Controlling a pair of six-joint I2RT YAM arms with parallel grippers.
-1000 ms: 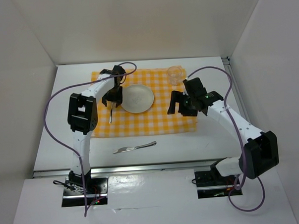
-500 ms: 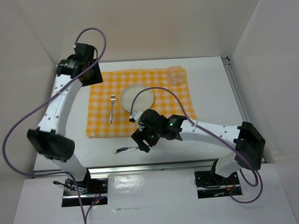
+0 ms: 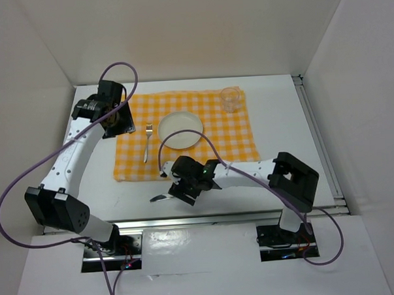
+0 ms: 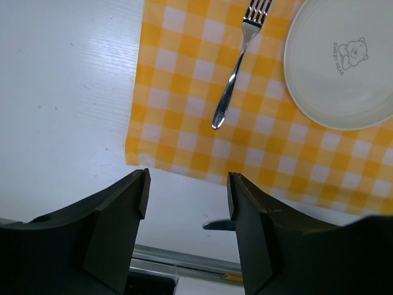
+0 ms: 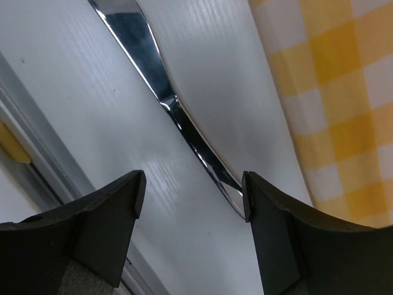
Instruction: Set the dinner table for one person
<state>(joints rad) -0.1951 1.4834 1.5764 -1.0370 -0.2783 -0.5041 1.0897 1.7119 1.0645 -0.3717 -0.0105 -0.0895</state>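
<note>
While the right gripper (image 3: 177,190) hung with fingers wide over the knife (image 5: 166,98) on the white desk (image 3: 274,118), just off the checked cloth (image 3: 229,139), the left gripper (image 4: 187,184) gaped empty; closing on the handle, then placement beside the plate (image 3: 180,130), looked due.

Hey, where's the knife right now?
In the top view the knife lies on the bare white table, just off the checked cloth's near edge, left of centre, under the right gripper.
</note>
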